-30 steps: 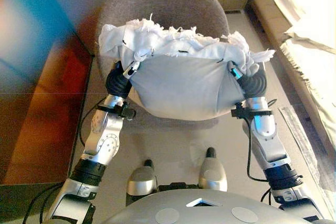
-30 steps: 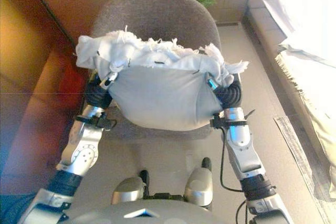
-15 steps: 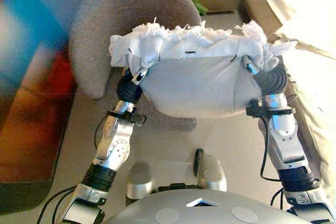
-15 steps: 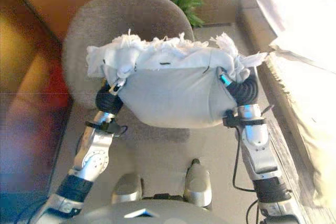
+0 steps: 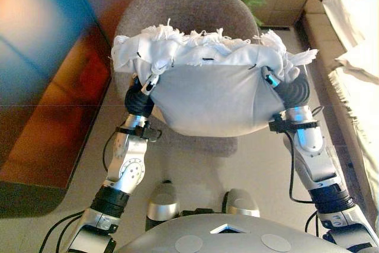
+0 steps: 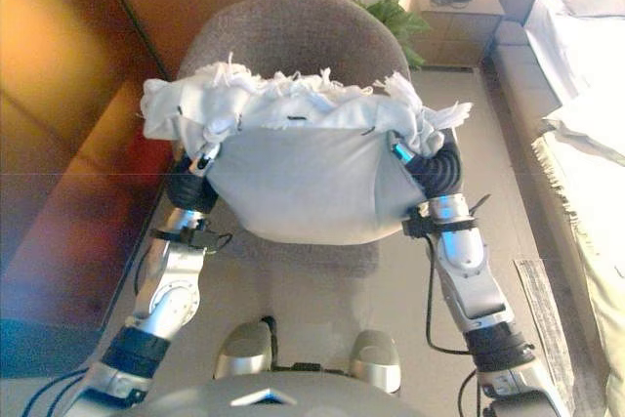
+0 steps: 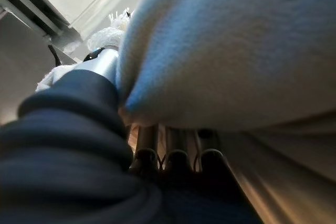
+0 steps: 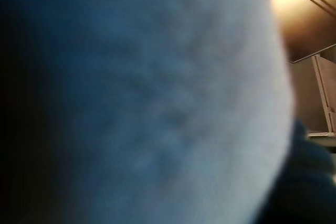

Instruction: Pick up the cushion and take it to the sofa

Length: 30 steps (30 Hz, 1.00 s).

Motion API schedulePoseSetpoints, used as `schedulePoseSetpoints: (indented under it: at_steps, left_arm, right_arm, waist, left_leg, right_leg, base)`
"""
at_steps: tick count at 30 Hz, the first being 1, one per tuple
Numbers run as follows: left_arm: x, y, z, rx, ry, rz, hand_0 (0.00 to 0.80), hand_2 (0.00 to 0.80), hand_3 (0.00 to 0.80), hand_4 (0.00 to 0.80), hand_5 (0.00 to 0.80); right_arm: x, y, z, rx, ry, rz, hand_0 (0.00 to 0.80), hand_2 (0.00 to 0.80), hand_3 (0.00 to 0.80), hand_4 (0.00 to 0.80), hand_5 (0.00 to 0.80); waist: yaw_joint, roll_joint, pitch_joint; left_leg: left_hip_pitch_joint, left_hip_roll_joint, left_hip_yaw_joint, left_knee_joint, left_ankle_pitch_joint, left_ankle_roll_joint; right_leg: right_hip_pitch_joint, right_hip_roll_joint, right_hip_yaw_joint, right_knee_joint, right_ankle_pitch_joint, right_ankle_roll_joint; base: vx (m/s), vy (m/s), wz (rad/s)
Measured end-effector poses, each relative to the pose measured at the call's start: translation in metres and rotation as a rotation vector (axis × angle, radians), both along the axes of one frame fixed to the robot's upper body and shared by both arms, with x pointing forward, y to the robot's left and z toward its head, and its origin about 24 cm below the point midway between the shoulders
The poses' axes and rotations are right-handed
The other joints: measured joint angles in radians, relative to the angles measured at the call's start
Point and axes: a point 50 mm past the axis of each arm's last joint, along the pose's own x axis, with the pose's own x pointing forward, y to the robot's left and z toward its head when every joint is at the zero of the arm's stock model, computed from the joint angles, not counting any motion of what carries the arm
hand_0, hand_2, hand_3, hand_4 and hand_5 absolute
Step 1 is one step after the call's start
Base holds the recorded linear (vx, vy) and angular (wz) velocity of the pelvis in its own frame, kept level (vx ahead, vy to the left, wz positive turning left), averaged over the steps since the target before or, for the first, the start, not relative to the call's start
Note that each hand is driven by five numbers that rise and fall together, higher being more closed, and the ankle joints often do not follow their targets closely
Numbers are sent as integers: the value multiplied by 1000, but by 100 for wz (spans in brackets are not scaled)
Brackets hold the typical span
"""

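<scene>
While the head cameras frame the whole scene from above, a pale grey cushion (image 5: 210, 96) with a ragged white fringe hangs at centre frame, carried off the floor between the robot's two arms. Its long axis runs side to side across the picture, the fringed edge uppermost and toward the top of the frame, the smooth rounded belly sagging toward the bottom. Directly behind it, at upper centre, stands a round grey armchair (image 5: 183, 10); a bed (image 5: 349, 39) draped in light cloth runs down the right edge, well apart from the cushion, and a small wooden side table (image 6: 457, 17) and a green plant (image 6: 391, 15) sit at the upper right. In these overhead views the left hand (image 5: 149, 83) and right hand (image 5: 272, 81) show only as slivers at the cushion's sides just below the fringe, their dark ribbed wrist covers pressed against the fabric, so whether the fingers are curled or straight cannot be told here. The left wrist view adds what the head cameras miss: the cushion bulges over the hand, silver fingers (image 7: 176, 150) lying in a row beneath the fabric and a thumb (image 7: 100, 66) set against its side, though the fingertips stay hidden and the grip itself cannot be read. The right wrist view is filled almost wholly by the cushion's cloth, with the hand not distinguishable.
</scene>
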Motion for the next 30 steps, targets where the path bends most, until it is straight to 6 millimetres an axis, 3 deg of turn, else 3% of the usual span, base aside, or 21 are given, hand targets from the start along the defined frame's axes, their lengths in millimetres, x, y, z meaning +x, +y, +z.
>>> schedulePoseSetpoints:
  at_steps: [2, 4, 7, 9, 11, 15, 17, 30]
  left_arm:
    - [2, 3, 2, 21, -2, -3, 800, 800, 800, 800, 800]
    - [5, 4, 5, 43, -3, -13, 800, 800, 800, 800, 800]
    - [6, 14, 6, 59, 2, 15, 800, 800, 800, 800, 800]
    - [8, 21, 9, 72, -7, 32, 800, 800, 800, 800, 800]
    - [8, 25, 10, 93, -6, 34, 800, 800, 800, 800, 800]
    - [6, 15, 3, 96, 29, 26, 800, 800, 800, 800, 800]
    - [4, 13, -6, 106, 75, 35, 800, 800, 800, 800, 800]
    - [-5, 23, -64, 215, 338, 125, 800, 800, 800, 800, 800]
  right_arm:
    - [0, 4, -2, 33, 2, 2, 800, 800, 800, 800, 800]
    - [-1, 5, -3, 56, 4, -3, 800, 800, 800, 800, 800]
    - [-2, 16, -9, 110, 23, 14, 800, 800, 800, 800, 800]
    - [-3, 20, -11, 107, 33, 33, 800, 800, 800, 800, 800]
    - [-3, 23, -13, 106, 41, 41, 800, 800, 800, 800, 800]
    - [2, 17, -23, 99, 81, -1, 800, 800, 800, 800, 800]
    - [6, 14, -33, 88, 133, -27, 800, 800, 800, 800, 800]
    - [17, 21, -79, 21, 400, -31, 800, 800, 800, 800, 800]
  waist:
    - [2, -26, 1]
    - [22, -26, 2]
    - [33, -17, 5]
    - [52, -15, 5]
    - [53, -19, 2]
    - [26, 4, -4]
    - [23, 9, -8]
    - [24, 59, -99]
  left_leg:
    - [-9, -28, 21, 27, -15, 21]
    - [-17, -55, 17, 38, -28, 37]
    - [6, -75, 16, 29, -37, 53]
    - [14, -77, 7, 21, -38, 54]
    - [5, -73, -30, 8, -27, 48]
    - [-1, -87, -126, -67, 54, 43]
    - [10, -89, -143, -83, 72, 37]
    - [47, -101, -182, -229, 157, 60]
  right_leg:
    - [31, -35, -7, -56, 36, 39]
    - [31, -63, -54, -46, 64, 50]
    - [31, -82, -79, -7, 79, 28]
    - [49, -64, -81, -42, 83, 20]
    - [79, -7, -87, -88, 34, 29]
    - [131, 64, -37, -125, 9, -3]
    - [145, 73, -19, -124, -10, -8]
    - [176, 77, -37, -181, 6, -5]
  base:
    - [166, 230, -4]
    - [222, 256, 14]
    - [196, 147, 9]
    - [136, 28, 4]
    - [149, -23, 47]
    - [183, -18, 82]
    - [116, -16, 59]
    - [104, 37, 14]
